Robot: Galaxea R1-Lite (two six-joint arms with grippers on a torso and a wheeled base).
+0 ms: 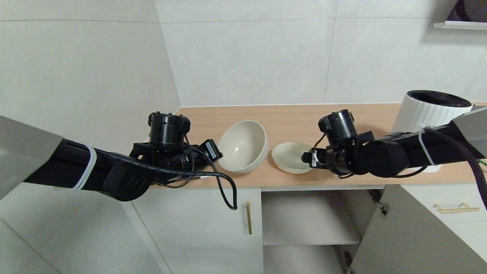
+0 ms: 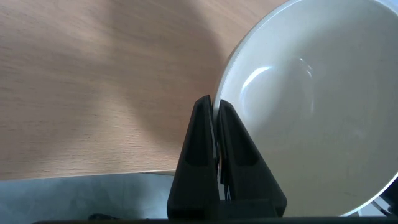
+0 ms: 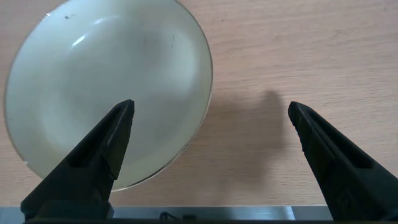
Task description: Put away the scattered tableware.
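A pale wooden counter (image 1: 296,118) runs along a tiled wall (image 1: 247,53), and at its right end stands a white ribbed cylinder (image 1: 426,110) with a dark top, just behind the right arm. Below the counter, a cupboard door (image 1: 399,236) hangs open on a bare shelf (image 1: 310,217). Beside it is a closed door with a slim brass handle (image 1: 249,217). A black cable loops down from the left arm in front of that closed door. Two pieces of tableware sit near the middle of the counter, close together but not touching. The big bowl (image 1: 243,146) is cream-coloured, deep and glossy, and it is tipped up steeply so that its mouth faces the left arm. The left claw (image 2: 215,109) is pinched tight on the bowl's rim, with one finger inside the rim and one outside. To its right lies a shallow dish (image 1: 291,156), cream too, flat on the wood. The right claw (image 3: 210,104) hangs over it with its fingers spread wide and gripping nothing. One finger is above the dish's hollow and the other is above bare counter beside it.
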